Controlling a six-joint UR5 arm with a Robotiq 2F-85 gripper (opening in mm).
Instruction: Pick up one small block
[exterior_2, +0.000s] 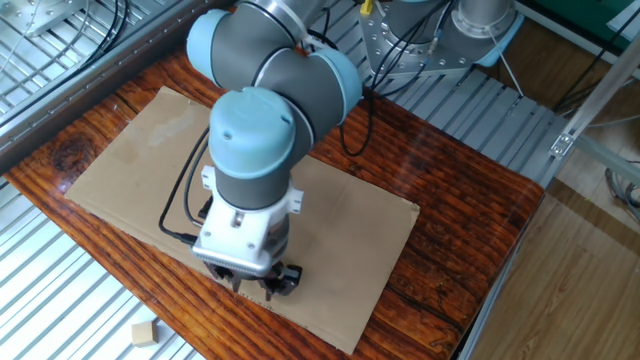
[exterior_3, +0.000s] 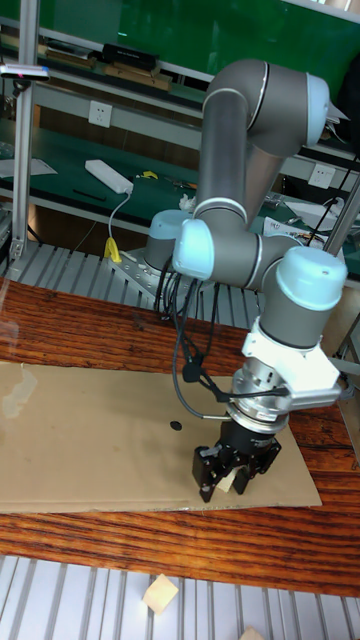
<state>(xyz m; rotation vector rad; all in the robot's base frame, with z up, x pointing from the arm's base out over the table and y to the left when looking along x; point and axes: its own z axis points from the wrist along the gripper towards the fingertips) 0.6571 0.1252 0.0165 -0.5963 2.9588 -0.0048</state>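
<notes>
The tool (exterior_3: 232, 482) is seen low over the near edge of a cardboard sheet (exterior_2: 130, 160) that is laid on the wooden table (exterior_2: 450, 240). In the tall fixed view a small block (exterior_3: 228, 481), pale beige, is seen between the black fingers (exterior_3: 206, 470), which are closed against its sides; the tool is thus grasping the small block. Whether the block is lifted clear of the cardboard or is resting on it cannot be told. In the fixed view the block is hidden by the wrist and the tool (exterior_2: 262, 283), and only the dark finger ends are made out below the white flange. A second pale wooden block (exterior_2: 145, 333) is noted off the cardboard, on the ribbed metal surface (exterior_2: 60, 300) at the near side of the table, well apart from the tool and to its lower left in that view; it is also visible in the tall fixed view (exterior_3: 160, 593), below the tool. A black cable (exterior_2: 180, 205) is looped beside the wrist.
</notes>
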